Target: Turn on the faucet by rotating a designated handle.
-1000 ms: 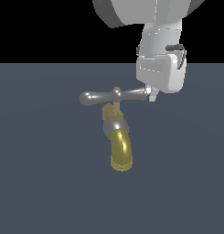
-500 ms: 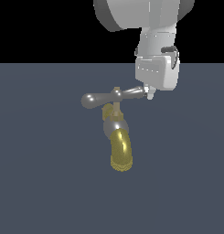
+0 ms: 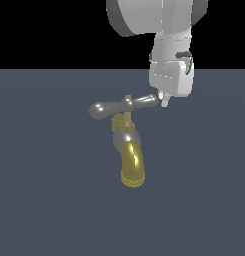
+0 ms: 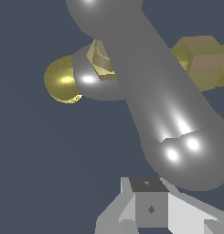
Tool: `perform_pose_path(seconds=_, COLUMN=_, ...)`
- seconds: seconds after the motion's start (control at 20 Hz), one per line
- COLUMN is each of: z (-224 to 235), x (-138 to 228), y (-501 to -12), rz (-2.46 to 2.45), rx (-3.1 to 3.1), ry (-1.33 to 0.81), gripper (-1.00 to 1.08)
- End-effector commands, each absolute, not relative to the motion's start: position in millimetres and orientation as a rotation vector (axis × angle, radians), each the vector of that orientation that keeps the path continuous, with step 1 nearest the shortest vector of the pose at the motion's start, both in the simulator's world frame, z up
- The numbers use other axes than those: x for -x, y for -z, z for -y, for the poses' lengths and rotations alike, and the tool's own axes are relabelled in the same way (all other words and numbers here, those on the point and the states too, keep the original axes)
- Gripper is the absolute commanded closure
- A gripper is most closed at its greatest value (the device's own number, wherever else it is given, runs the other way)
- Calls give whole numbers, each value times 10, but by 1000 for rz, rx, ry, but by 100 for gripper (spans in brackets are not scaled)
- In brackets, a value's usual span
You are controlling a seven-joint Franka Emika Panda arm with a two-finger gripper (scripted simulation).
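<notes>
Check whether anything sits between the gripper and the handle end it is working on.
Nothing visible does. The gripper sits right at the handle's end on the exterior view's right; the wrist view shows that bulb directly at the fingertips.

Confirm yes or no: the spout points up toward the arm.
No. In the exterior view the spout curves downward, away from the gripper above the handle.

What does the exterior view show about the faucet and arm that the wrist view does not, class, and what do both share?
Only the exterior view shows the whole faucet with its curved spout and the arm's body above. Only the wrist view shows the gripper right against the handle's bulbous end. Both show the silver handle and the dark grey floor.
</notes>
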State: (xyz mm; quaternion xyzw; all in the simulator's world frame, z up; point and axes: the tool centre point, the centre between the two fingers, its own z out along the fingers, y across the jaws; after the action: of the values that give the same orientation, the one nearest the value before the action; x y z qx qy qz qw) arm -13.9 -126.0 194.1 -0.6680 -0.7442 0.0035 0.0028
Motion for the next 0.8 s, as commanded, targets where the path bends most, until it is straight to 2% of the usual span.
perform_pose_path(seconds=0.0, z=1105, x=34, y=-1943, rz=2350, rx=2078, ry=-6, gripper=108)
perform_pose_path(seconds=0.75, z=631, x=-459, y=-1954, rz=2362, rx=2071, ry=-1, gripper=108)
